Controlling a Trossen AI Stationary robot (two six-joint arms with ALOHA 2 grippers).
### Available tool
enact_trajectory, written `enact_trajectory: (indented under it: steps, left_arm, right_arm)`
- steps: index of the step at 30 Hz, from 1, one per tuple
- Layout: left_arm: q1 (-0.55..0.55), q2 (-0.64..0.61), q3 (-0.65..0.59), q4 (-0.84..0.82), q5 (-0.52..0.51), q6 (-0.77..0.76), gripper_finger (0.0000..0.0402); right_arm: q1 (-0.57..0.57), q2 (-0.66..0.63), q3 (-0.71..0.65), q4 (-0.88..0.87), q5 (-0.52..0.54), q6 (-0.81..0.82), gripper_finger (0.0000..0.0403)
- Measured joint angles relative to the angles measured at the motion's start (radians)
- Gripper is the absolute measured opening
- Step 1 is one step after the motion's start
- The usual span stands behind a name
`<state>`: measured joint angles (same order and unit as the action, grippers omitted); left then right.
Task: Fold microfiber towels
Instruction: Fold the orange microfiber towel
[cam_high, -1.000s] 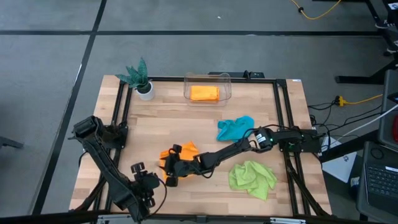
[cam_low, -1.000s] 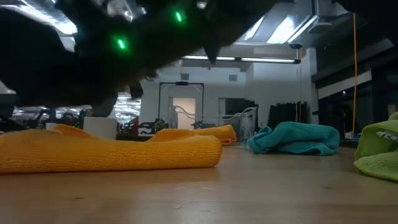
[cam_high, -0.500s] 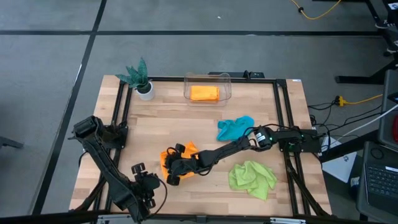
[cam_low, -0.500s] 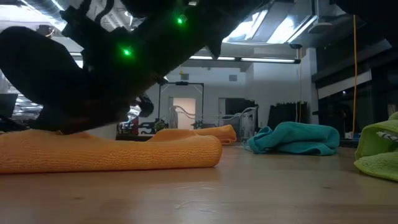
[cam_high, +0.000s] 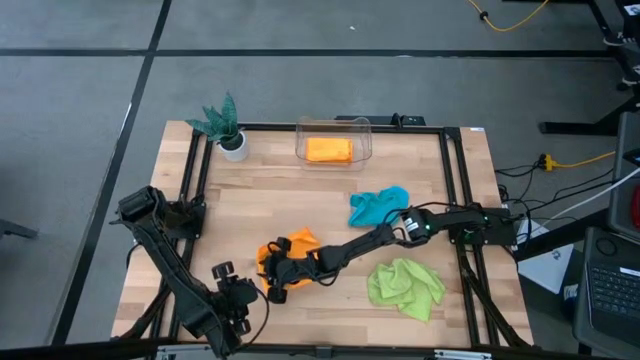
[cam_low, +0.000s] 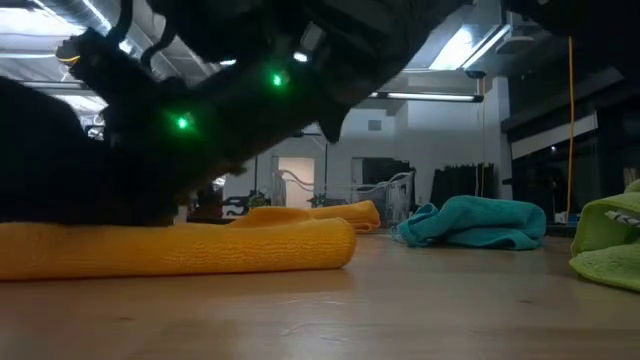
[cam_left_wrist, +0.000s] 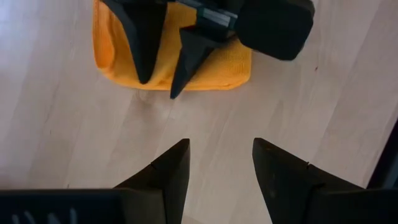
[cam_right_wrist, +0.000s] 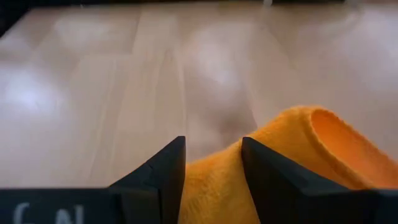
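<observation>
High: right hand (cam_high: 272, 287) over orange towel (cam_high: 292, 246) at tabletop (cam_high: 300, 195) front-centre; left hand (cam_high: 233, 303) waits nearby.
Left wrist: its fingers (cam_left_wrist: 166, 169) apart, empty.
Right wrist: fingers (cam_right_wrist: 163, 167) apart, straddling towel fold, grip unclear.

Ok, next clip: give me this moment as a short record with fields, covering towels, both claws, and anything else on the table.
orange towel being worked: lying on the wood near the table's front
right claw: down at that towel, fingers apart with cloth between them
left claw: open, above bare wood just in front of the towel, holding nothing
teal towel: crumpled, mid-right of the table
green towel: crumpled, front right
second orange towel: folded, inside the clear bin at the back
clear bin: back centre
plant: back left corner
</observation>
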<state>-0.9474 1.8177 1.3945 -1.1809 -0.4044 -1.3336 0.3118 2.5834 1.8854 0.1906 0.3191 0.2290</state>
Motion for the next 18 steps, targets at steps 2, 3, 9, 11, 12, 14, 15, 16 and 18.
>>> enact_trajectory:
  steps: [2,3,9,11,12,14,15,16,18]
  left_arm:
    - [0.0,0.0,0.0,0.0,-0.004,0.0,0.0167]
    - [0.0,0.0,0.0,0.001,-0.004,0.0,0.0167]
    - [0.0,0.0,0.0,0.004,-0.004,0.0,0.0167]
    - [0.0,0.0,0.0,0.007,-0.004,0.0,0.0167]
    - [0.0,0.0,0.0,0.008,-0.005,0.0,0.0167]
    - [0.0,0.0,0.0,0.008,-0.005,0.0,0.0167]
    - [0.0,0.0,0.0,0.008,-0.005,0.0,0.0167]
    - [0.0,0.0,0.0,0.008,-0.005,0.0,0.0167]
    - [0.0,0.0,0.0,0.009,-0.005,0.0,0.0167]
  right_arm:
    - [0.0,0.01,0.0,0.003,0.0,0.001,0.016]
    - [0.0,0.012,0.0,0.004,0.0,0.001,0.016]
    - [0.0,-0.02,-0.001,-0.005,0.0,-0.055,0.016]
    - [0.001,-0.05,0.0,-0.015,-0.001,-0.104,0.016]
    - [0.001,-0.068,0.0,-0.028,-0.001,-0.12,0.016]
    - [0.002,-0.096,0.001,-0.074,0.0,-0.14,0.016]
    - [0.002,-0.112,0.001,-0.112,0.0,-0.152,0.016]
    - [0.002,-0.127,0.0,-0.157,0.0,-0.157,0.016]
    - [0.002,-0.168,0.0,-0.244,0.0,-0.159,0.016]
